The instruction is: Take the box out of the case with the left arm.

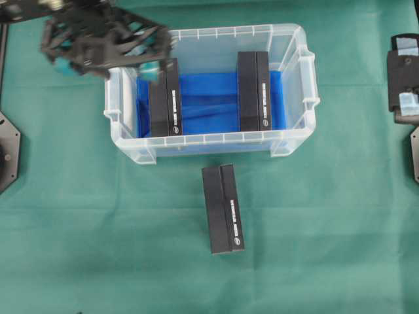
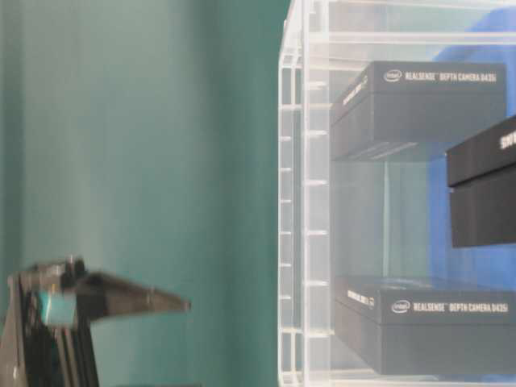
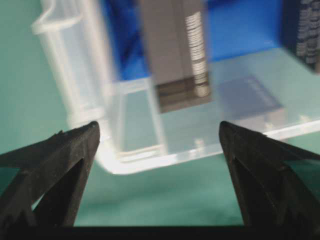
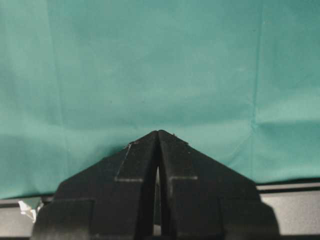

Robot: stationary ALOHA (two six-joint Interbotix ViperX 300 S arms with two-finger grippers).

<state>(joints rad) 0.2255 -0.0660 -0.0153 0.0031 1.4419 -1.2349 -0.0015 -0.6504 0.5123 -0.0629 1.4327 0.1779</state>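
The case (image 1: 209, 139) is a clear plastic bin with blue lining. Two black boxes stand in it, one at the left (image 1: 165, 98) and one at the right (image 1: 254, 91). My left gripper (image 1: 108, 67) hovers open over the case's far left corner, teal pads wide apart and nothing between them. In the left wrist view its fingers (image 3: 75, 150) frame the case's corner rim (image 3: 125, 162), with the left box (image 3: 177, 50) just beyond. My right gripper (image 4: 158, 132) is shut and empty, parked at the right edge (image 1: 406, 85).
A third black box (image 1: 222, 217) lies on the green cloth just in front of the case. Black arm bases sit at the left edge (image 1: 8, 150) and the right edge (image 1: 414, 154) of the table.
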